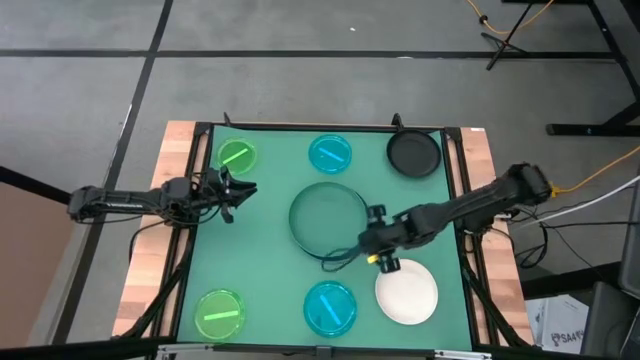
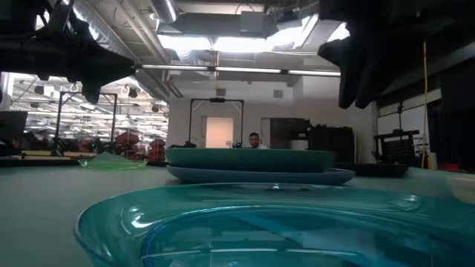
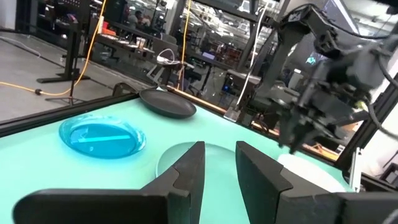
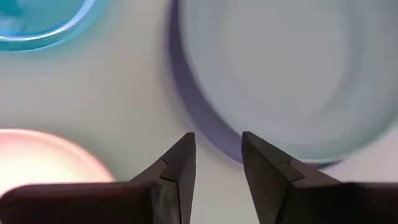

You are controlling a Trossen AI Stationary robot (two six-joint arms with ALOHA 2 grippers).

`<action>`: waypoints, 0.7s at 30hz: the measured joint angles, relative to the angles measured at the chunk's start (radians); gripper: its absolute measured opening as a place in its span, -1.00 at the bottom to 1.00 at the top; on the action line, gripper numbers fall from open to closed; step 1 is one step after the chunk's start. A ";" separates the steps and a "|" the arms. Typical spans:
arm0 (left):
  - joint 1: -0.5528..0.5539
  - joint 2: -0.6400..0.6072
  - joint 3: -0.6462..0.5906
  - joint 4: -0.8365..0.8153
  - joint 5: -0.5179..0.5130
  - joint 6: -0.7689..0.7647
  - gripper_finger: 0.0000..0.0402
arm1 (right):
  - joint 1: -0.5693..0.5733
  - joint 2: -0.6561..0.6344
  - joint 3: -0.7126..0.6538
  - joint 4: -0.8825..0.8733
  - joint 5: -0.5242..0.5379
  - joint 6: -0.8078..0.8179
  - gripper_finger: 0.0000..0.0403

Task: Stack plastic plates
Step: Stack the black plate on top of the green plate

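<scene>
Both grippers, left (image 3: 219,165) and right (image 4: 217,155), hold fingers slightly parted, empty, right above slate-blue plate (image 4: 211,134).

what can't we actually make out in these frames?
- Large slate-blue plate: high view shows only a rim sliver; the large dark green plate on it covers the rest.
- Medium white plate: high view, the right gripper overlaps its edge, so contact is unclear.
- Low view: the near translucent cyan plate fills the foreground and hides the table behind it.
- Person: low view, too small for detail.
</scene>
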 joint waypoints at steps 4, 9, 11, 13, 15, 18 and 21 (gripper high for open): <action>0.000 0.051 0.000 0.056 0.000 0.000 -0.58 | -0.066 -0.159 -0.179 0.151 0.040 0.025 -0.41; 0.000 0.143 0.000 0.118 -0.005 0.034 -0.58 | -0.196 -0.330 -0.329 0.240 0.104 0.010 -0.41; 0.001 0.181 0.000 0.141 -0.012 0.051 -0.58 | -0.260 -0.377 -0.358 0.275 0.138 -0.038 -0.41; 0.001 0.222 0.000 0.171 -0.023 0.073 -0.58 | -0.328 -0.395 -0.371 0.315 0.154 -0.100 -0.41; 0.001 0.259 0.000 0.201 -0.042 0.082 -0.58 | -0.398 -0.395 -0.375 0.360 0.144 -0.163 -0.41; 0.008 0.310 0.000 0.251 -0.056 0.102 -0.58 | -0.508 -0.371 -0.378 0.430 0.128 -0.228 -0.41; 0.020 0.353 0.009 0.261 -0.056 0.104 -0.58 | -0.616 -0.330 -0.382 0.461 0.092 -0.268 -0.41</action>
